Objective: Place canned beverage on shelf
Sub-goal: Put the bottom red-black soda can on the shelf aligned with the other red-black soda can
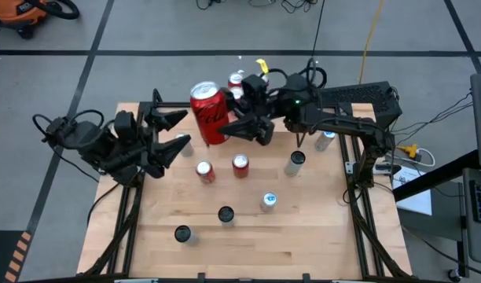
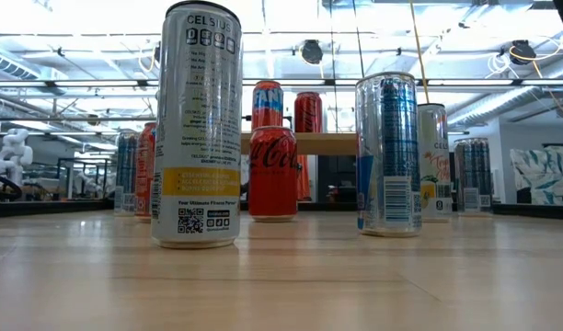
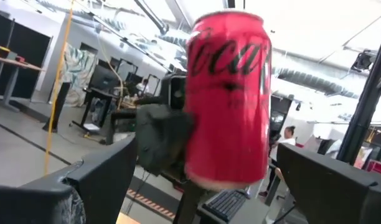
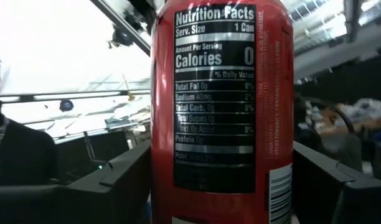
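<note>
A red Coca-Cola can (image 1: 208, 112) is held high above the table's far middle by my right gripper (image 1: 239, 126), which is shut on it. It fills the right wrist view (image 4: 221, 112) and shows in the left wrist view (image 3: 231, 99). My left gripper (image 1: 180, 132) is open and empty just left of the can, pointing at it. The shelf's wooden top (image 2: 332, 143) shows in the low view behind the standing cans, with two red cans (image 2: 268, 103) on it. In the high view my right arm hides most of the shelf. My right gripper pinches the can's side wall (image 4: 162, 180) between its two fingers (image 4: 116, 180), on the can's lower half. The fingers come level from the table's right side. The can is lifted clear of the table and stands nearly upright, top up.
Several cans stand on the table: two red ones (image 1: 205, 171) (image 1: 240, 165), silver and dark ones (image 1: 295, 163) (image 1: 268, 201) (image 1: 225, 214) (image 1: 182, 233) and one at the right rear (image 1: 325, 140). A person (image 4: 16, 162) shows beyond the table.
</note>
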Controlling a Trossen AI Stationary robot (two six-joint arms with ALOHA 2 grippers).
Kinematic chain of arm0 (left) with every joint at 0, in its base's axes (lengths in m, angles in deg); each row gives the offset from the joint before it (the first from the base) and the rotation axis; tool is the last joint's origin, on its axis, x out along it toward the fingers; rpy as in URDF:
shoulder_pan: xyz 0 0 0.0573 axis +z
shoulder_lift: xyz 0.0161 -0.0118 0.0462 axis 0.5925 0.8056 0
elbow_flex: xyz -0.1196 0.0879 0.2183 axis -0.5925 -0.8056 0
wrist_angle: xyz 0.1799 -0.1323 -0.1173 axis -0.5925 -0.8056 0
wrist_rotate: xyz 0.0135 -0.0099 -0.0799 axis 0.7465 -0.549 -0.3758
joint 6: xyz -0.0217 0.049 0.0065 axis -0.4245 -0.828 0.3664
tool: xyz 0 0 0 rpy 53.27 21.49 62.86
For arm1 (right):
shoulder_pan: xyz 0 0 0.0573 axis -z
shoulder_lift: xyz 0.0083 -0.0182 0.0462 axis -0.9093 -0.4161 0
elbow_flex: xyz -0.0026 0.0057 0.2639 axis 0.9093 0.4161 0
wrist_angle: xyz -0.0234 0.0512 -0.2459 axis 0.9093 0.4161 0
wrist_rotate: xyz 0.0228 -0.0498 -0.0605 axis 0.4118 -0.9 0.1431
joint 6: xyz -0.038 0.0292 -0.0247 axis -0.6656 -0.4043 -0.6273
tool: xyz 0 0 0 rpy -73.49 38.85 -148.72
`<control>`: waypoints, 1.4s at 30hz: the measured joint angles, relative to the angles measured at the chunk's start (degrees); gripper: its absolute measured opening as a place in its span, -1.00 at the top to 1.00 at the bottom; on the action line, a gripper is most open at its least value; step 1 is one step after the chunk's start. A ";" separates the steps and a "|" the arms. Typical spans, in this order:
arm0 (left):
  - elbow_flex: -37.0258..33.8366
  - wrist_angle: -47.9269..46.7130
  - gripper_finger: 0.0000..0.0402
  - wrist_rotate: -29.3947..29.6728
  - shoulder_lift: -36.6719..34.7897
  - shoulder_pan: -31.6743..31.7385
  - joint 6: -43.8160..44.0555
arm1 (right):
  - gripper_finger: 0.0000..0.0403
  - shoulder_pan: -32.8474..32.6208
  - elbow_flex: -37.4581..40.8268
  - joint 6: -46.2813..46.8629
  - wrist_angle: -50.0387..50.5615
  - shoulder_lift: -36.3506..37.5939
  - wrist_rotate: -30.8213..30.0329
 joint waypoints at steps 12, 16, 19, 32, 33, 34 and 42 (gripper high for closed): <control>0.00 1.78 -0.97 -0.37 -1.61 0.00 -1.44 | -0.37 -3.00 0.00 -5.60 13.06 -0.03 -1.60; 0.00 1.16 -0.99 -0.37 -1.77 -0.02 -1.43 | -0.37 -3.00 0.02 -6.58 14.34 -0.03 -1.77; 0.00 0.12 -0.99 -0.16 -1.83 0.00 -1.40 | -0.37 -2.67 0.01 -6.91 14.58 -0.03 -1.81; 0.00 -3.69 -0.99 2.78 -2.29 0.18 0.69 | -0.37 -0.52 0.02 -8.66 17.66 0.04 -1.68; 0.00 -4.42 -0.99 2.77 -2.31 0.55 2.03 | -0.37 -0.50 0.02 -9.14 17.66 0.04 -1.66; 0.00 -5.19 -0.99 2.72 -2.31 1.01 3.62 | -0.37 -0.48 0.02 -9.60 17.67 0.04 -1.62; 0.00 -7.94 -0.99 -4.71 -2.29 5.89 12.11 | -0.37 -0.21 0.02 -9.84 18.06 0.06 -1.55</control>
